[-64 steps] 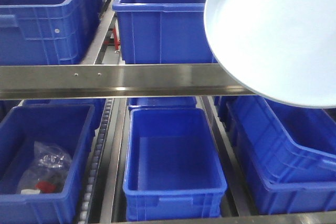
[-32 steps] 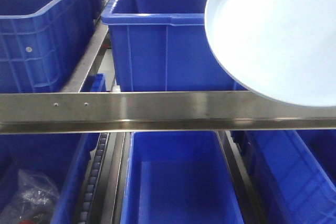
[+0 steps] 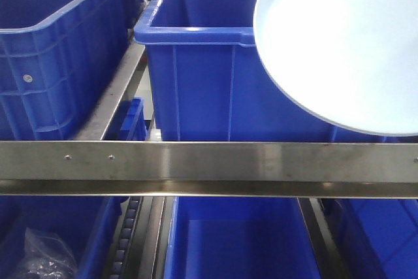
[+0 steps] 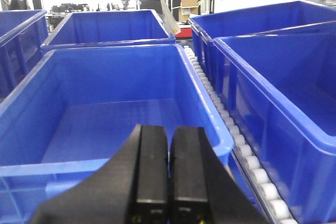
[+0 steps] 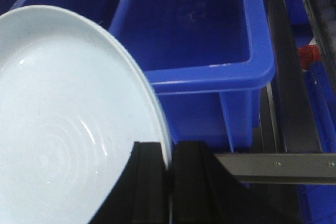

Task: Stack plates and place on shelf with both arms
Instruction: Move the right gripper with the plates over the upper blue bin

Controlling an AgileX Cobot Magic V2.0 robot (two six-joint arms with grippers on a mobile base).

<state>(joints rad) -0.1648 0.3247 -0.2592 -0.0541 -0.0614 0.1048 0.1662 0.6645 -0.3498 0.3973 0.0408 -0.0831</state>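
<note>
In the front-facing view a pale bluish-white plate [image 3: 339,44] fills the upper right of the frame, tilted so its shallow inside faces the camera, its lower edge hanging just above the brushed steel shelf rail [image 3: 209,169] that crosses the frame from side to side in the lower half. Behind the plate stands a big blue crate [image 3: 202,83], with another crate [image 3: 59,63] at the upper left and a lower crate [image 3: 241,240] showing beneath the rail. The right wrist view shows the right gripper [image 5: 169,182] at the bottom centre, clenched on the plate's rim [image 5: 157,129], the rim pinched edge-on between the two black fingers while the plate spreads over the left of the frame; a blue crate [image 5: 210,40] lies beyond it and the rail [image 5: 278,167] runs at lower right. In the left wrist view the left gripper [image 4: 168,171] sits at the bottom centre with its fingers pressed together on nothing, over an empty blue crate [image 4: 105,124], beside a roller track [image 4: 231,129] running toward the lower right. Only one plate can be made out.
</note>
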